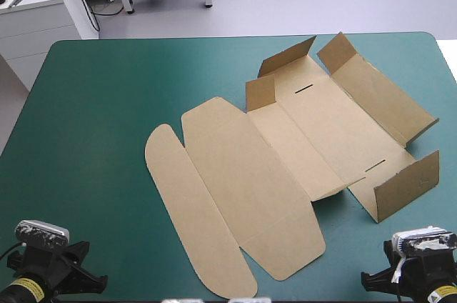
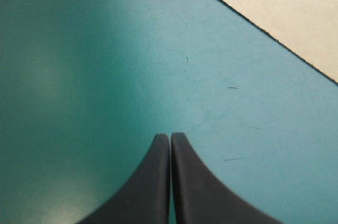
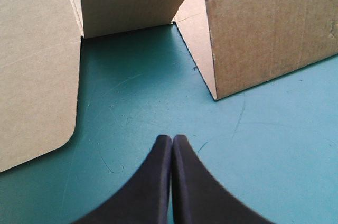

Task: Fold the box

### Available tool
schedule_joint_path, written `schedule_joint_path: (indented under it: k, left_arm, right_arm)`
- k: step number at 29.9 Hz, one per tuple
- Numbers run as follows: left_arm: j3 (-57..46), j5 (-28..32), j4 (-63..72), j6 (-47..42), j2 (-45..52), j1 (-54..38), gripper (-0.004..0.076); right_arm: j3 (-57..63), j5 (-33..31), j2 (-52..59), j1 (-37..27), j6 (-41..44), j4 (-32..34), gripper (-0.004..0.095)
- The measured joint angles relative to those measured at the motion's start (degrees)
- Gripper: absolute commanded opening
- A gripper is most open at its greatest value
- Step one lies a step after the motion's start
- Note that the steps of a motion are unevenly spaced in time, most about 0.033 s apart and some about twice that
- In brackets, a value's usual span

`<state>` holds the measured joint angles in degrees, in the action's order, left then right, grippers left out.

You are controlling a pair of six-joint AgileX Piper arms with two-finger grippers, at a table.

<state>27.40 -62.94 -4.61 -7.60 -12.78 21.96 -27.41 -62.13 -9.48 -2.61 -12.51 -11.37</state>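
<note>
Both grippers, left (image 2: 170, 135) and right (image 3: 172, 137), are pinched to a point and empty, low over the cover (image 1: 100, 103) at its near corners. I see the box (image 1: 285, 153) spread from the cover's middle toward its right edge, lid panels flat and end walls half raised, one just ahead of the right gripper. Chief risk, I judge: a closed tip pushing a wall while nothing pins the sheet would slide the board rather than crease it.

Brown box (image 1: 243, 174) mostly flat on teal-green cover (image 1: 107, 103), right-end flaps raised
</note>
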Motion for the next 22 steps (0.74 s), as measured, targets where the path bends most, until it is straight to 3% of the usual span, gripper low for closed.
schedule_joint_path:
  k: [17, 22]
  left_arm:
    - [0.00, 0.00, 0.00, 0.00, 0.00, 0.00, -0.0010]
    - [0.00, 0.11, 0.00, 0.00, 0.00, 0.00, -0.0010]
  right_arm:
    - [0.00, -0.06, -0.12, 0.00, 2.74, -0.20, -0.0015]
    - [-2.18, -1.67, -3.79, 0.00, 8.77, -0.20, -0.0015]
